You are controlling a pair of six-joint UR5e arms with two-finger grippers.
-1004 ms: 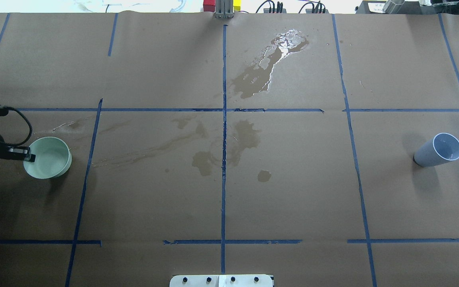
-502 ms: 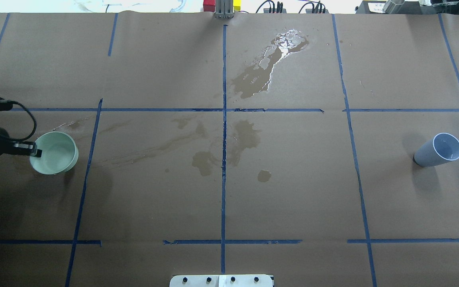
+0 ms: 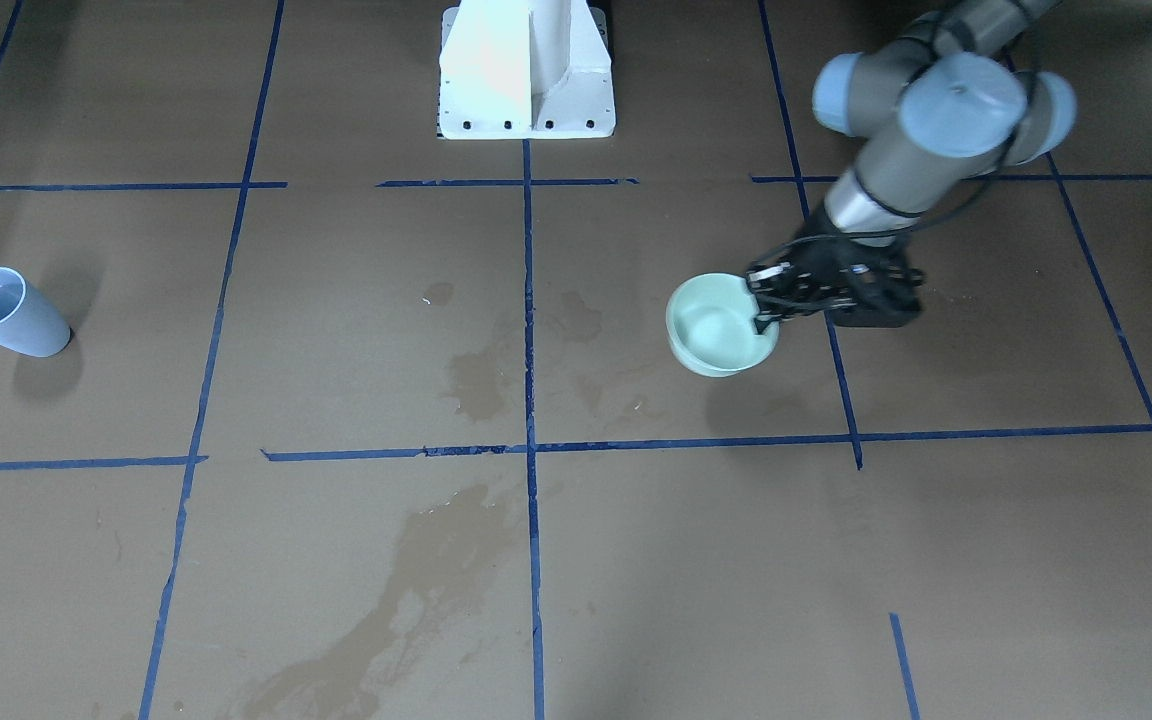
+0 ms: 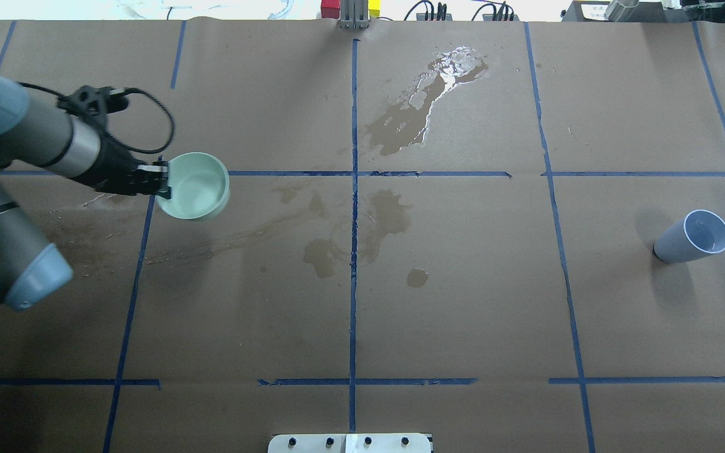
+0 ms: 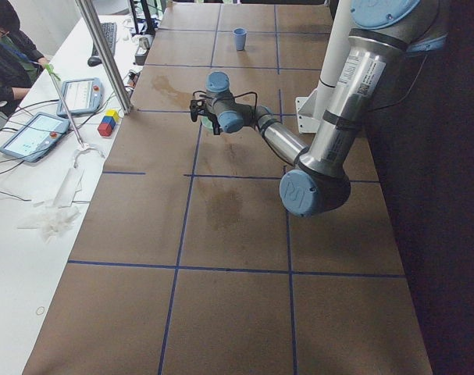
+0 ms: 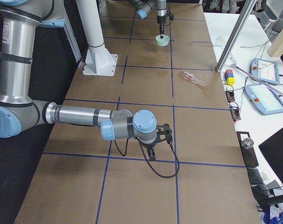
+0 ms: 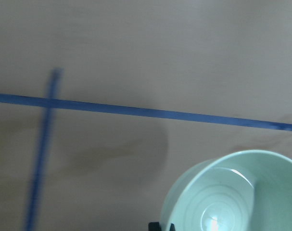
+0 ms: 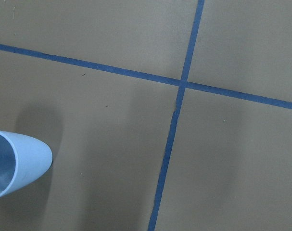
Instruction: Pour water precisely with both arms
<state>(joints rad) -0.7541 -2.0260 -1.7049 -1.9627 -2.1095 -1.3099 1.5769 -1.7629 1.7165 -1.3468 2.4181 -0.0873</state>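
My left gripper (image 4: 162, 181) is shut on the rim of a pale green bowl (image 4: 194, 186) and holds it above the table near a tape crossing. The bowl also shows in the front view (image 3: 719, 327) with the left gripper (image 3: 768, 303), and in the left wrist view (image 7: 232, 192). A faint sheen of water (image 7: 214, 220) lies in its bottom. A light blue cup (image 4: 693, 238) stands upright at the far right; it shows in the right wrist view (image 8: 13, 166). My right gripper (image 6: 153, 155) hangs low near the table; it is open.
A shiny spilled puddle (image 4: 441, 78) lies at the far middle, and darker wet stains (image 4: 387, 217) mark the brown paper at the centre. The white pedestal (image 3: 526, 70) stands at the robot's side. A metal post (image 5: 104, 55) and coloured blocks (image 5: 108, 123) stand at the far edge.
My left arm has carried the green bowl away from the table's left edge, forward and to the right, to the tape crossing. The blue cup has not moved.
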